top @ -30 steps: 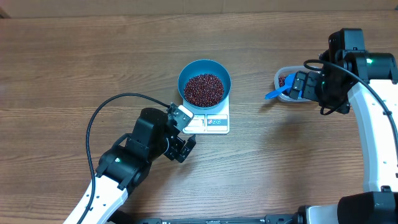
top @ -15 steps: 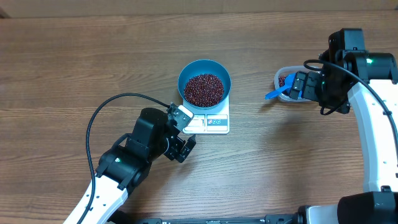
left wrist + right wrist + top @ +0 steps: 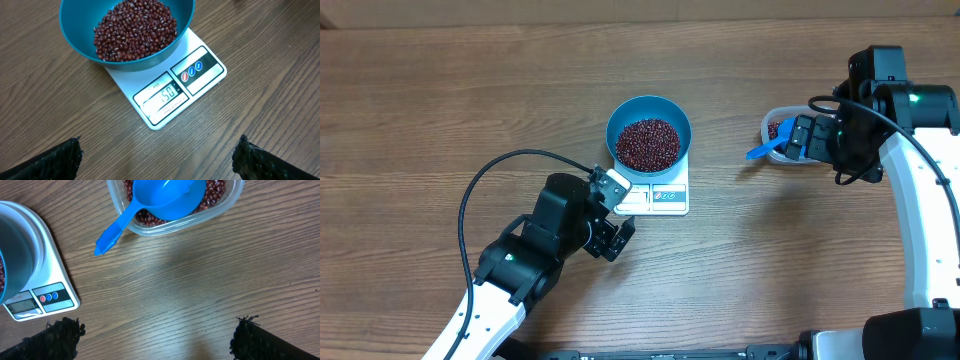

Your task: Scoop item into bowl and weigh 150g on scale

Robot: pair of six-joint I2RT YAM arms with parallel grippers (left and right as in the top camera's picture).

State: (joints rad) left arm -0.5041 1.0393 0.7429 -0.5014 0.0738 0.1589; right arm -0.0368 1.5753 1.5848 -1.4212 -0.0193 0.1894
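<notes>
Your left gripper [image 3: 618, 214] hovers just beside the scale [image 3: 121, 81], jaws spread wide, nothing between them. Bowl [image 3: 80, 46] sits on the scale, beans [image 3: 135, 27] heaped inside; display reads 150. Further right: clear tub [image 3: 227, 201] holding more beans, blue scoop [image 3: 172, 197] resting in it, handle over the rim. Your right gripper [image 3: 796, 139] is near the tub, wide open, empty.

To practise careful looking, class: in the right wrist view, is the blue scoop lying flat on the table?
No, the scoop sits inside the clear tub, with only its handle sticking out over the rim.
</notes>
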